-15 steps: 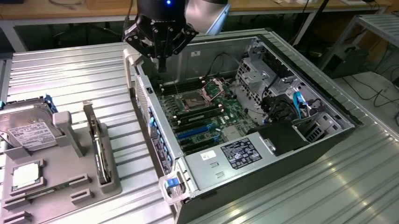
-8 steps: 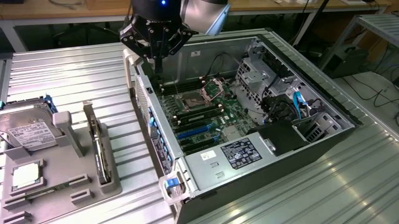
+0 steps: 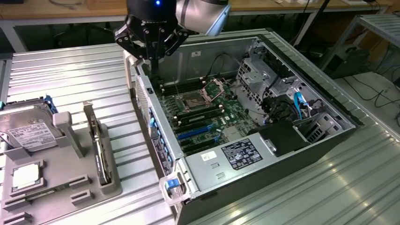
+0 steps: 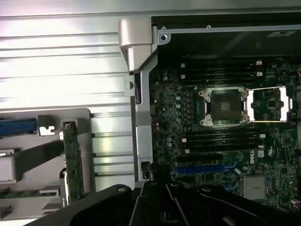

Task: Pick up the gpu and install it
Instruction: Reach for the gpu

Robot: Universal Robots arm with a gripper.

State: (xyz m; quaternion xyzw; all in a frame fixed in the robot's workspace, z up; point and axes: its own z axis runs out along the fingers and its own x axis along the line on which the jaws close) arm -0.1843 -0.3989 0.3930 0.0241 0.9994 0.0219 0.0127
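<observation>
The gpu (image 3: 100, 152) stands on its edge in a slot of the grey holder (image 3: 59, 187) at the exterior view's left; the wrist view shows it as a thin green board (image 4: 73, 162). My gripper (image 3: 151, 57) hangs shut above the left wall of the open computer case (image 3: 250, 154), well apart from the gpu. Its black fingers (image 4: 162, 200) are pressed together with nothing between them. Inside the case lies the motherboard (image 3: 200, 110) with blue expansion slots (image 3: 196, 133), and the wrist view shows one blue slot (image 4: 207, 168).
A silver hard drive (image 3: 25, 129) with a white label and a small square processor chip (image 3: 25, 176) rest in the same holder. The processor socket (image 4: 223, 106) stands open. Drive cages and cables (image 3: 293, 105) crowd the case's far side. The table (image 3: 69, 79) is ribbed metal.
</observation>
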